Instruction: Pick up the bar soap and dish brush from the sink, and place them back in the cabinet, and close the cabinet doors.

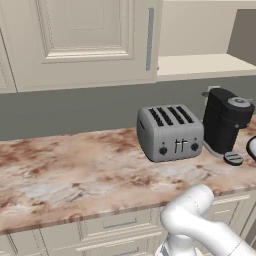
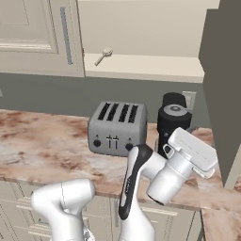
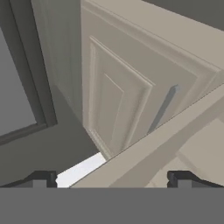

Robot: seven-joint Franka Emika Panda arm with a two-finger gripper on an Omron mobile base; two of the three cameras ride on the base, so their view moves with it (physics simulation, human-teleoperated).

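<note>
Resting on the cabinet (image 2: 141, 68) shelf, 1 dish brush (image 2: 103, 55), beside 1 door (image 2: 33, 33); 2 fingers (image 3: 41, 178) wide apart.

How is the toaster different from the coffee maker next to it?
The toaster is silver-grey, low and boxy with four slots on top; the coffee maker is black, taller and narrower with a round top. The toaster has front knobs; the coffee maker has none showing. Both stand upright on the marble counter.

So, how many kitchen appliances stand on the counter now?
2: the toaster at the middle of the counter, and the black coffee machine just to its right. Others may be out of frame.
</note>
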